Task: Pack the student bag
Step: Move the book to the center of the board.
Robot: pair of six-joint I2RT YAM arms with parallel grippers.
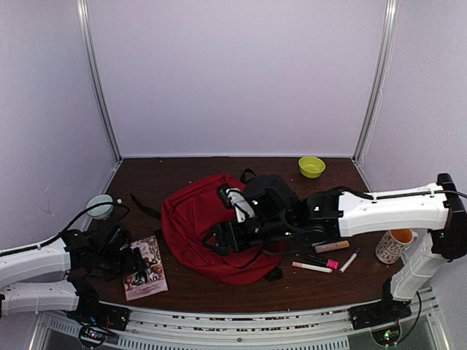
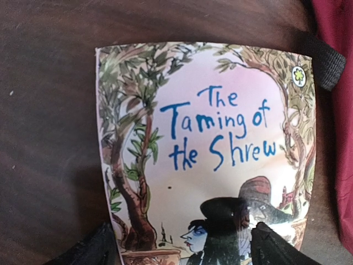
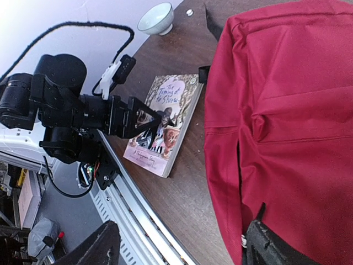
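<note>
walls (image 1: 233, 73): plain pale lilac panels at back and both sides | posts (image 1: 98, 80): slim metal, one at each back corner | bench (image 1: 182, 168): dark brown wood, lightly specked | rail (image 1: 255, 332): slotted silver, along near edge | floor (image 3: 69, 212): grey, below bench | light: soft, even

Top view looks down; all views share book (image 2: 204, 143), student bag (image 3: 287, 110).

A paperback (image 1: 144, 268) lies left; green bowl (image 1: 311, 166), markers (image 1: 312, 267), mug (image 1: 394, 246) right.
</note>
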